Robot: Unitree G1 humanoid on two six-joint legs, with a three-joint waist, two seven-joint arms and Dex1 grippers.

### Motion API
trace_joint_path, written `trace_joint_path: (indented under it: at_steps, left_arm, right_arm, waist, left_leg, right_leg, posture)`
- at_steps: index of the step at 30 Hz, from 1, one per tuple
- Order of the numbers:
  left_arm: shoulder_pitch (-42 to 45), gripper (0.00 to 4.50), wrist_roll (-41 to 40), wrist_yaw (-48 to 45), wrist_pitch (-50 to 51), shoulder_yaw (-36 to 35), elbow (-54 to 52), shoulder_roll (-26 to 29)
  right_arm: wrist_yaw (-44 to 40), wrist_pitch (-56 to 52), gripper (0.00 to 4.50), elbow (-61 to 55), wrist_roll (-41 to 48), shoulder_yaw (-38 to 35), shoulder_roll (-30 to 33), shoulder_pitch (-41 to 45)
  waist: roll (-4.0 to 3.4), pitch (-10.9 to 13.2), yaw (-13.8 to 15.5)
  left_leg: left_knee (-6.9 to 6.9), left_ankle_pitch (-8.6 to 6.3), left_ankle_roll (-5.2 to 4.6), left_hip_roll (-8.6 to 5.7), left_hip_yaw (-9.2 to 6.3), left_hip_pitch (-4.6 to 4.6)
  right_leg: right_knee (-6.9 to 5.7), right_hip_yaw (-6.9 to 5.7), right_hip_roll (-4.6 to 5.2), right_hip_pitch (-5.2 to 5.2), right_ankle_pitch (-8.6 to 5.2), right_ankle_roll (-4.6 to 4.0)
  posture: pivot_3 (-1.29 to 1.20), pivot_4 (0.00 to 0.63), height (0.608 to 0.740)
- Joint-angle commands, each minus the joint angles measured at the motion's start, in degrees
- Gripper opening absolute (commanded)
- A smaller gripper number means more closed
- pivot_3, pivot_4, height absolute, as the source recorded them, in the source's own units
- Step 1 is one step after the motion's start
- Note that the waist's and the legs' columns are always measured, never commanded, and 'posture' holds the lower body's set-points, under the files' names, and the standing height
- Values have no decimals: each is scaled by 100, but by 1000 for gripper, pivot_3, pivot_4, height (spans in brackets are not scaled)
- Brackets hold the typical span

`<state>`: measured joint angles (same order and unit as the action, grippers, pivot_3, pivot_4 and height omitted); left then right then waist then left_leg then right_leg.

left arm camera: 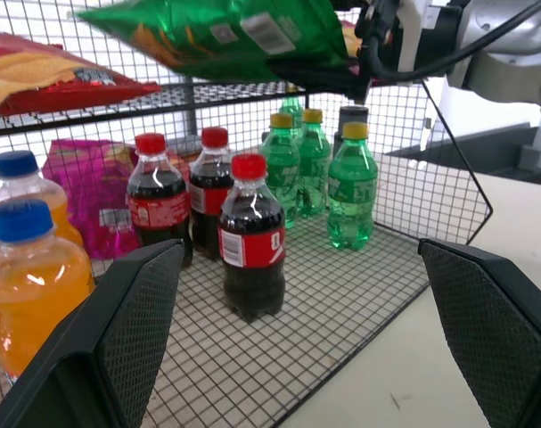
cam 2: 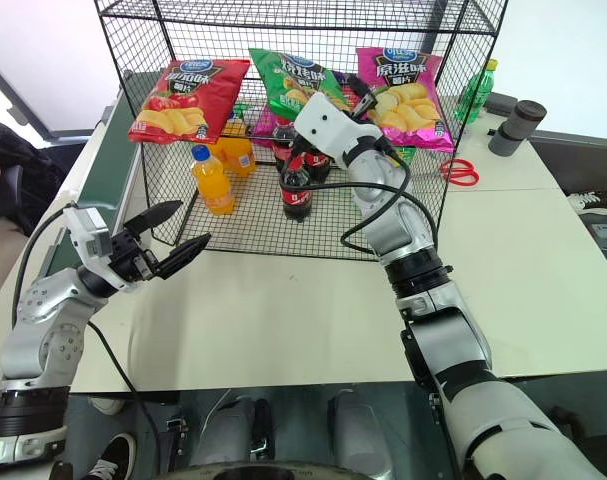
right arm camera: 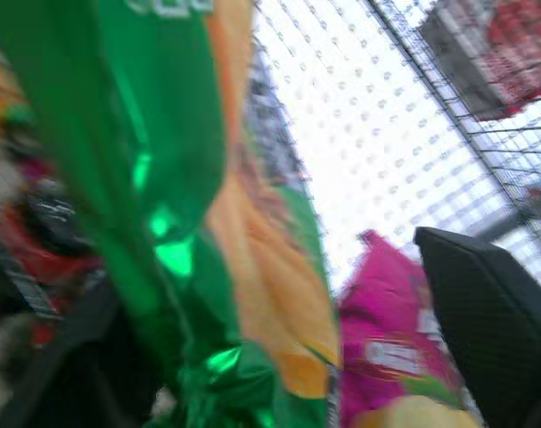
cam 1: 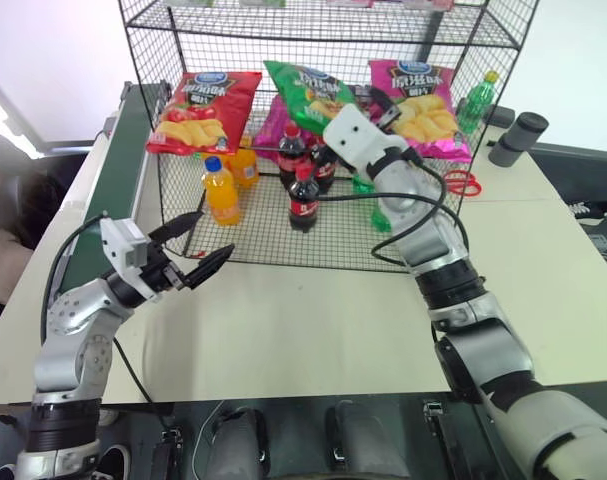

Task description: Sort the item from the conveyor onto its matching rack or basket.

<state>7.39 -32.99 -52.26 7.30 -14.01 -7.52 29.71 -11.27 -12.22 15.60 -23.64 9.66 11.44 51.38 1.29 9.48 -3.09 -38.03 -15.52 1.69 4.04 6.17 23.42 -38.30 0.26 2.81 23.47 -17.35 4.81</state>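
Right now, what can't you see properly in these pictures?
- Whether the right gripper grips the green crisp bag: head views, its own wrist covers the fingers; right wrist view, blurred.
- The conveyor: head views, its far end sits behind the rack.
- The rack's top tier: cut off by the frame edge.

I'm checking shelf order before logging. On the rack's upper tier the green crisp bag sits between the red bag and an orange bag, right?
Not quite. The green crisp bag sits between the red bag and a pink bag, not an orange one; the left eye view shows this.
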Motion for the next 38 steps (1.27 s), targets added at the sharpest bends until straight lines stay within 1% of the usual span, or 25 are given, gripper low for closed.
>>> trace_joint_path:
  at_steps: [1,3,5,9,11,13,16,19,20,22,24,26,27,28,30,33,35,38]
  left_arm:
    - [3,4500,7,10,-102,-38,-220,37]
    - [7,4500,30,-1,-123,-17,-201,35]
    - [9,4500,17,5,-107,1,-202,18]
    - [12,4500,41,-7,-123,33,-210,31]
    - [-10,4500,-4,-12,-50,29,-236,56]
    - [-40,4500,-17,-26,-8,29,-274,91]
    - [-79,4500,-8,36,62,8,-305,124]
    - [-97,4500,-82,121,251,-67,-370,218]
    - [-123,4500,-109,135,329,-110,-380,277]
    - [-284,4500,-229,168,635,-285,-401,480]
    - [-505,4500,-236,224,844,-448,-473,684]
    - [-848,4500,-247,160,902,-732,-508,895]
    - [-972,4500,-235,120,904,-818,-496,963]
    - [-1045,4500,-234,94,907,-863,-490,1000]
    - [-1086,4500,-174,63,862,-871,-450,1056]
    - [-1160,4500,51,-4,852,-793,-330,1203]
    - [-1080,4500,78,-63,673,-872,-80,1171]
    - [-967,4500,114,-238,523,-832,90,1234]
  right_arm:
    - [-373,-423,4143,-892,1050,-473,-449,-58]
    - [-515,-595,4143,-1191,1553,-697,-642,-115]
    - [-529,-615,4143,-1374,1586,-666,-597,-168]
    - [-783,-844,4143,-1769,2068,-714,-621,-371]
    - [-1165,-1201,4143,-2250,2852,-836,-804,-460]
    - [-1698,-1528,4143,-2866,3495,-791,-727,-722]
    - [-2127,-2140,4143,-3550,4659,-1125,-641,-1029]
    - [-2471,-2772,4143,-4143,5668,-1551,-201,-1552]
    - [-2668,-2799,4143,-4352,5853,-1633,33,-1806]
    - [-3045,-2998,4143,-4651,6216,-2005,710,-2534]
    - [-3486,-2878,4143,-4780,6366,-2275,1341,-3203]
    - [-4054,-2648,4143,-4630,6351,-2664,2038,-3893]
    - [-4352,-2423,4331,-4583,6300,-2796,2290,-4199]
    - [-4552,-2248,4331,-4560,6281,-2863,2449,-4393]
    - [-4535,-2194,4331,-4443,6360,-2995,2599,-4591]
    - [-5014,-1498,4331,-4104,5806,-3012,3017,-5130]
    - [-5106,-1093,4331,-3795,5679,-3123,3049,-5279]
    - [-5259,-822,4331,-3584,5537,-2957,3170,-5416]
  waist:
    - [0,0,3]
    - [0,0,21]
    - [0,0,51]
    - [1,-1,65]
    - [1,-1,60]
    - [1,-1,56]
    - [1,0,57]
    - [3,-2,74]
    - [3,-2,103]
    - [6,-4,139]
    - [3,-2,177]
    - [0,0,165]
    - [0,0,168]
    - [0,0,180]
    - [1,0,190]
    - [2,-1,223]
    - [4,-2,235]
    - [4,-2,237]
  left_leg:
    - [1,0,0,0,-1,0]
    - [2,0,0,4,-1,2]
    - [2,-1,-1,3,-1,2]
    - [2,-3,-6,-4,-5,3]
    - [2,-4,-6,-4,-5,3]
    - [3,-4,-6,-2,-7,3]
    - [6,-4,-7,3,-8,4]
    - [6,-5,-8,11,-12,3]
    - [5,-6,-10,12,-17,3]
    - [5,-10,-17,6,-23,2]
    - [5,-17,-28,-1,-20,3]
    - [6,-20,-33,-11,-13,3]
    - [6,-20,-34,-13,-13,1]
    - [6,-20,-34,-14,-14,1]
    - [6,-20,-34,-16,-15,-6]
    - [2,-18,-31,-16,-18,-10]
    - [0,-18,-32,-20,-18,-11]
    - [-1,-19,-34,-22,-15,-8]
  right_leg:
    - [0,0,0,0,0,0]
    - [0,-1,1,0,0,0]
    - [1,-2,3,-1,0,0]
    - [4,-11,12,-5,0,0]
    - [3,-11,12,-4,0,0]
    - [3,-11,9,-3,0,0]
    - [8,-12,6,-4,0,0]
    - [8,-16,10,-8,1,0]
    - [12,-22,12,-14,0,0]
    - [22,-30,19,-23,0,-1]
    - [28,-30,30,-25,-1,0]
    - [29,-27,42,-19,-1,1]
    - [28,-27,42,-20,-1,1]
    - [28,-27,42,-20,-1,1]
    - [28,-28,39,-26,-2,1]
    - [27,-28,35,-30,-2,-4]
    - [29,-28,36,-35,-10,-19]
    - [30,-27,40,-34,-2,-4]
  posture:
    - [0,150,740]
    - [0,150,740]
    - [0,150,740]
    - [0,150,740]
    - [0,150,740]
    - [0,150,740]
    - [0,150,740]
    - [0,150,740]
    - [0,150,740]
    - [0,150,740]
    - [0,150,740]
    - [0,150,740]
    - [0,150,740]
    - [0,150,740]
    - [0,150,740]
    - [0,150,740]
    - [0,150,740]
    - [0,150,740]
